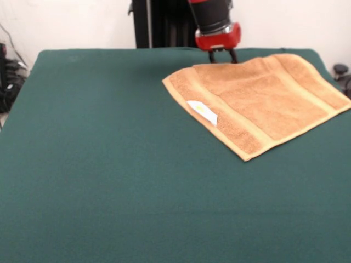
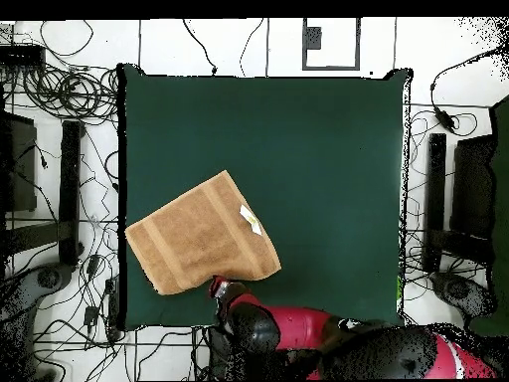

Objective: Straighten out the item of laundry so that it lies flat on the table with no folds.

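The tan-orange towel (image 1: pixel 263 101) lies spread on the far right part of the dark green table (image 1: pixel 109 164), turned at an angle, with its white label (image 1: pixel 203 112) face up near the left edge. Its woven bands run along the edges, and its right corner reaches the table's edge. My gripper (image 1: pixel 222 58) hangs just behind the towel's far edge, fingers apart and down at the cloth's border, holding nothing that I can see. In the overhead view the towel (image 2: pixel 199 237) lies at the table's lower left, with the gripper (image 2: pixel 218 287) at its lower edge.
The robot's pedestal (image 1: pixel 159 24) stands behind the table's far edge. In the overhead view, cables and black stands (image 2: pixel 70 189) surround the table (image 2: pixel 328 169) on the floor.
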Robot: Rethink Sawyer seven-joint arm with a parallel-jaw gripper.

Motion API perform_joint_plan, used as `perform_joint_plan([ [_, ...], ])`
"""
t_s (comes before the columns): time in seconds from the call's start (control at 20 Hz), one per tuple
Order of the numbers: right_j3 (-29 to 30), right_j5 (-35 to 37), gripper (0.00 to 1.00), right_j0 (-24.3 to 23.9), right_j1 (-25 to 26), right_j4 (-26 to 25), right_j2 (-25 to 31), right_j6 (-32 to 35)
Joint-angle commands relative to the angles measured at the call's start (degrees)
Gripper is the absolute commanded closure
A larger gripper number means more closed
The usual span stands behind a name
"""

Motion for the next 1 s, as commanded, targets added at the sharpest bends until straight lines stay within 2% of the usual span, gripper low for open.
perform_joint_plan([
  [0.05, -14.45, 19.85, 0.00, 2.99, 2.64, 13.48, 11.06, 7.01],
  [0.25, -10.34, 20.39, 0.00, 1.49, -0.09, 14.90, 12.20, 8.01],
  [0.55, -5.70, 17.48, 0.00, -4.70, 3.07, 14.51, 16.26, 8.29],
  [0.85, -5.83, 17.05, 0.00, -7.42, 6.77, 13.46, 17.35, 7.58],
  [1.0, -5.80, 16.68, 0.00, -7.26, 6.44, 13.15, 17.46, 7.60],
])
